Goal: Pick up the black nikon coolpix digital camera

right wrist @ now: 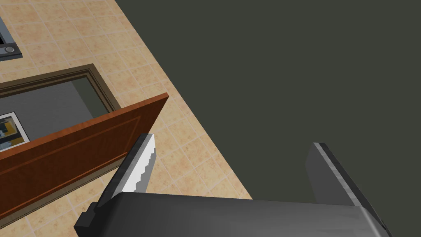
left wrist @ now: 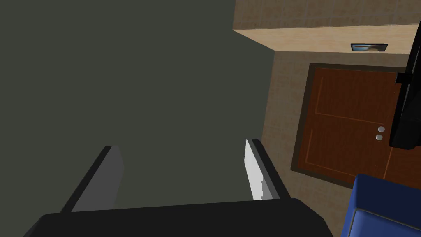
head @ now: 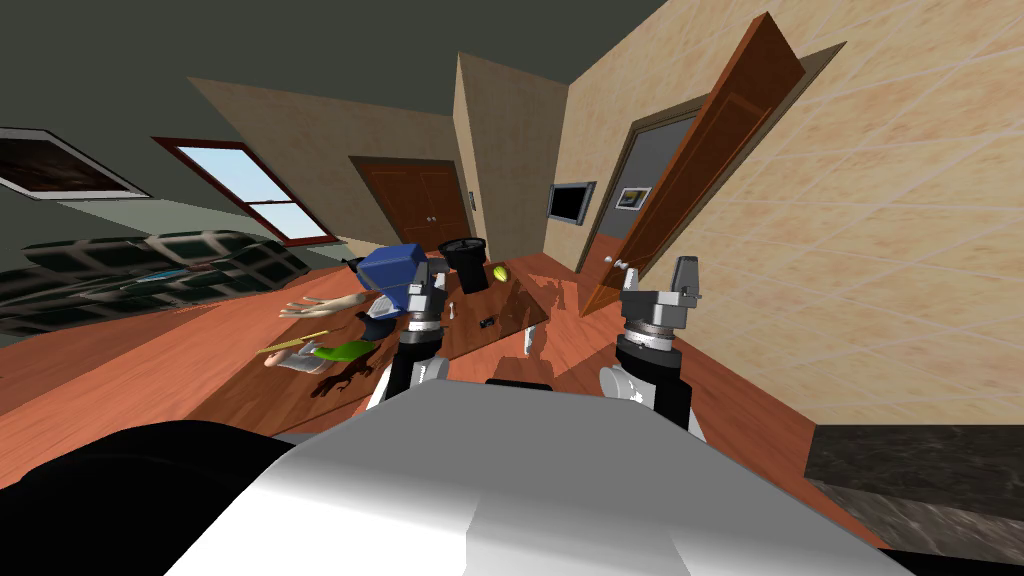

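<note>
Though too small to read in detail, taken for the camera point(head: 487, 322): a small black item lying flat on the table point(head: 515, 298), near the blue box point(head: 395, 268), on the side toward the right gripper point(right wrist: 233, 140). Judged light, rigid and smooth-cased, with a fragile lens and screen; best taken across the narrow body, clear of the lens. Cannot tell long axis or facing. Found the left gripper point(left wrist: 181, 144) raised just beside the box, fingers point(left wrist: 255, 168) spread wide, holding nothing. Found the right gripper raised well apart from the box, beyond the camera, fingers likewise wide apart and empty. Judged not yet in reach: must turn down and lower first.
</note>
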Robot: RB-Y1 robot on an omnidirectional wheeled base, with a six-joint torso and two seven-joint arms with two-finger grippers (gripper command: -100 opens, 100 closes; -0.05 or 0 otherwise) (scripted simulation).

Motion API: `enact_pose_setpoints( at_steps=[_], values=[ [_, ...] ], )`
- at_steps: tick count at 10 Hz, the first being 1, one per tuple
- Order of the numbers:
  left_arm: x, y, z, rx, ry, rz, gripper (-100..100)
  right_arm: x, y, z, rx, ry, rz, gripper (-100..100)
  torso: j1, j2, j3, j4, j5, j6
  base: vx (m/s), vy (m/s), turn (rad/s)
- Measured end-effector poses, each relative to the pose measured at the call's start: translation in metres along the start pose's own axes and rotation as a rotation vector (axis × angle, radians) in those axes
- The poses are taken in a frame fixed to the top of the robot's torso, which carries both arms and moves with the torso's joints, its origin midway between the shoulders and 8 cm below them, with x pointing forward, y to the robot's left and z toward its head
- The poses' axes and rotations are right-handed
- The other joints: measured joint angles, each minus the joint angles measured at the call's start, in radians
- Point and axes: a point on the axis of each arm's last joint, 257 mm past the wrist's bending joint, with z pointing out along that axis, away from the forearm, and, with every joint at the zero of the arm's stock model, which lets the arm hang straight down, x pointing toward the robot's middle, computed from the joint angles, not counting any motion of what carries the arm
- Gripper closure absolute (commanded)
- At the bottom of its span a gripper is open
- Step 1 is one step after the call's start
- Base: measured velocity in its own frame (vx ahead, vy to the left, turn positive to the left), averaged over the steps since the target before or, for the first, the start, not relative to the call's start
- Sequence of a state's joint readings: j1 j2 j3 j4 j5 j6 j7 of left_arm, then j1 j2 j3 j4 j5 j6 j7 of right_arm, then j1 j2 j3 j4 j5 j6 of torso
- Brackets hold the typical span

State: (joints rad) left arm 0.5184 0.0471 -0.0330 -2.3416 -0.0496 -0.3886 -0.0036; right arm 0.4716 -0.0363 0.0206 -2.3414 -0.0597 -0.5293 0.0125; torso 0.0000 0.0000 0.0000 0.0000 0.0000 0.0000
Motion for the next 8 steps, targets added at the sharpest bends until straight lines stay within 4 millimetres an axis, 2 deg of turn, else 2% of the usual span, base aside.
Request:
enact_pose_setpoints(
  at_steps=[3,6,8],
  values=[
    [0.002,0.028,-0.001,-0.079,0.039,0.007,-100,0.0,0.0,0.0,0.0,0.0,0.0,0,0.001,0.002,0.001,0.0,0.0,0.0,-0.027,0.016,-0.005],
    [-0.003,0.068,-0.007,-0.194,0.065,0.01,-100,0.0,0.0,0.0,0.0,0.0,0.0,0,0.002,0.002,0.001,0.0,0.0,0.0,-0.028,0.016,-0.008],
    [-0.005,0.088,-0.01,-0.25,0.072,0.011,-100,0.0,0.0,0.0,0.0,0.0,0.0,0,0.001,0.001,0.001,0.0,0.0,0.0,-0.014,0.01,-0.008]
  ],
)
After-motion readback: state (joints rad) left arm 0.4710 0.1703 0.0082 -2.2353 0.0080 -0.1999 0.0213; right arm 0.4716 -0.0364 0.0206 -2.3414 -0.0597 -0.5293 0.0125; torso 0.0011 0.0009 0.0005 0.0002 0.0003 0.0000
